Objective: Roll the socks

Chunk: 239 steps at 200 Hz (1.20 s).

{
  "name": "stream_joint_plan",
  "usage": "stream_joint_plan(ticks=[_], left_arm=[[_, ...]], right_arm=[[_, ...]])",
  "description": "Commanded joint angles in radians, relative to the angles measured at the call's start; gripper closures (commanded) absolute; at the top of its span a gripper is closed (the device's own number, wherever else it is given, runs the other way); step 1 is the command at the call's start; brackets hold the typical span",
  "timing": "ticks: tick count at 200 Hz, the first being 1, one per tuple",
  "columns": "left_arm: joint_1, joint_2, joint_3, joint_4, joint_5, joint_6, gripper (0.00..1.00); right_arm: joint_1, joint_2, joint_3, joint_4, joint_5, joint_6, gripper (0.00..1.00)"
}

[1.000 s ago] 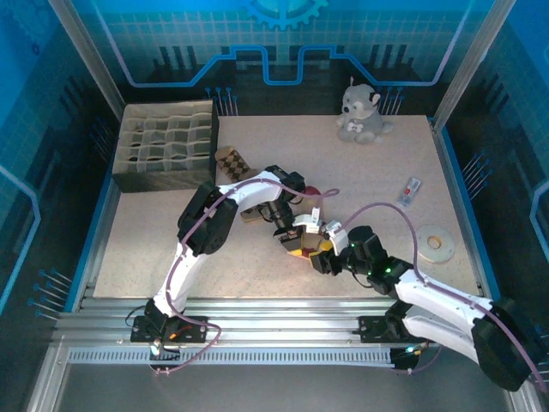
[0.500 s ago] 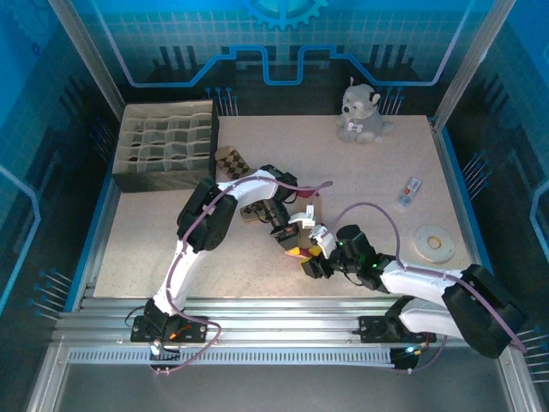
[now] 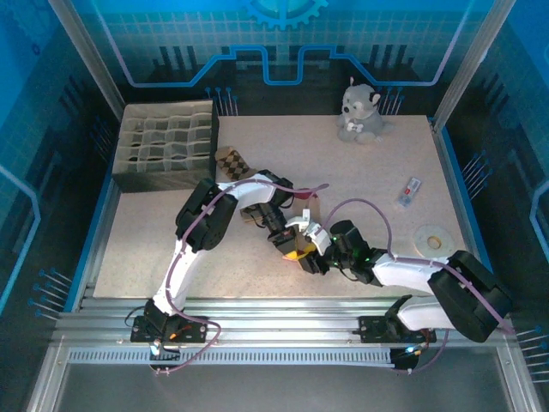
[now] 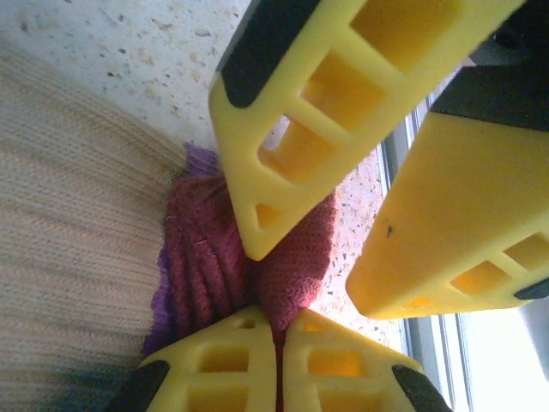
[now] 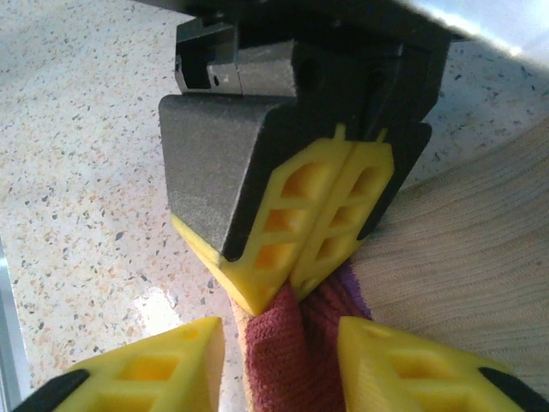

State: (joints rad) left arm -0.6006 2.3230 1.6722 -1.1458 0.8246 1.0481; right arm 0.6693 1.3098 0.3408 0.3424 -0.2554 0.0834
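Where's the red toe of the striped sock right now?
The toe sits front of centre on the table in the top view, pinched in the shut left gripper, with the right gripper open either side of it.

A speckled table [image 3: 154,232] is seen from above. A dark box [image 3: 165,148], divided into small compartments, is set at its far left corner. A grey plush toy [image 3: 360,112] is seated at the far edge. A small white object [image 3: 410,190] is laid near the right edge, and a pale roll of tape [image 3: 431,238] is placed nearer, well apart from the toy.
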Motion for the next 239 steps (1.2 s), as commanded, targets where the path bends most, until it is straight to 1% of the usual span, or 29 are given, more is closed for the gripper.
stream_joint_plan(ticks=[1, 23, 51, 76, 96, 104, 107, 124, 134, 143, 159, 172, 198, 239], left_arm=[[0.018, -0.043, -0.014, 0.017, 0.033, 0.001, 1.0], [0.027, -0.044, -0.014, 0.011, 0.042, 0.006, 1.0], [0.037, -0.049, -0.012, 0.006, 0.05, 0.01, 1.0], [0.046, -0.056, -0.011, 0.009, 0.063, 0.012, 1.0], [0.051, -0.065, -0.015, 0.017, 0.074, 0.012, 1.0], [0.055, -0.069, -0.021, 0.025, 0.076, 0.01, 1.0], [0.055, -0.071, -0.023, 0.027, 0.077, 0.008, 1.0], [0.056, -0.087, -0.054, 0.068, 0.074, -0.01, 1.0], [0.057, -0.111, -0.095, 0.129, 0.068, -0.035, 1.0], [0.058, -0.144, -0.15, 0.208, 0.06, -0.077, 0.92], [0.059, -0.215, -0.266, 0.391, 0.049, -0.146, 0.81], [0.063, -0.267, -0.346, 0.512, 0.035, -0.197, 0.76], [0.074, -0.346, -0.458, 0.688, 0.01, -0.268, 0.72], [0.088, -0.461, -0.594, 0.873, -0.026, -0.311, 0.67]], right_arm=[[0.018, 0.024, 0.029, 0.018, -0.042, -0.011, 0.56], [0.019, 0.048, 0.042, 0.015, -0.054, -0.014, 0.55], [0.018, 0.073, 0.055, 0.014, -0.063, -0.016, 0.55], [0.019, 0.096, 0.07, 0.005, -0.064, -0.016, 0.59], [0.019, 0.125, 0.093, -0.01, -0.059, -0.013, 0.72], [0.018, 0.137, 0.103, -0.018, -0.056, -0.012, 0.8], [0.019, 0.142, 0.108, -0.022, -0.05, -0.009, 0.84], [0.01, 0.158, 0.13, -0.055, -0.012, 0.023, 0.99], [-0.003, 0.165, 0.145, -0.066, -0.007, 0.049, 1.0], [-0.019, 0.171, 0.161, -0.111, -0.015, 0.073, 1.0], [-0.046, 0.189, 0.19, -0.158, -0.037, 0.121, 1.0], [-0.072, 0.216, 0.217, -0.198, -0.068, 0.172, 1.0], [-0.103, 0.278, 0.248, -0.26, -0.102, 0.242, 1.0], [-0.119, 0.299, 0.25, -0.319, -0.05, 0.304, 1.0]])
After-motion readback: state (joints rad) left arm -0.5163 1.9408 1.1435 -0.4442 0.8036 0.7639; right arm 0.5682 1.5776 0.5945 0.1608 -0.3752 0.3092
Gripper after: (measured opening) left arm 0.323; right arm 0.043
